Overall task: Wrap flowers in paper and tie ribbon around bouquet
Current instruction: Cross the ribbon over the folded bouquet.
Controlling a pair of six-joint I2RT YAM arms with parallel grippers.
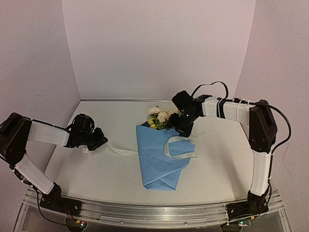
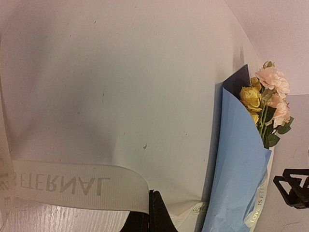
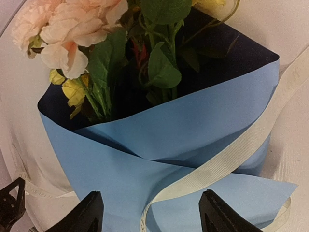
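The bouquet lies mid-table as a light blue paper [image 1: 161, 162] cone, its point toward the near edge. The flowers [image 1: 158, 116], pink-cream and yellow with green leaves, stick out of its far end [image 3: 72, 29]. The cream ribbon [image 1: 181, 151] loops over the cone and trails left across the table. My left gripper [image 1: 98, 141] is shut on the ribbon's lettered end [image 2: 72, 186], well left of the cone. My right gripper [image 1: 183, 128] hovers over the cone's upper right. It stands open [image 3: 154, 215], with the ribbon [image 3: 231, 154] running between its fingers over the blue paper [image 3: 145, 145].
The white table [image 1: 231, 164] is walled at the back and on both sides, with the back wall close behind the flowers. A metal rail [image 1: 154, 212] with both arm bases runs along the near edge. The navy inner face of the paper [image 3: 231, 58] shows behind the blooms.
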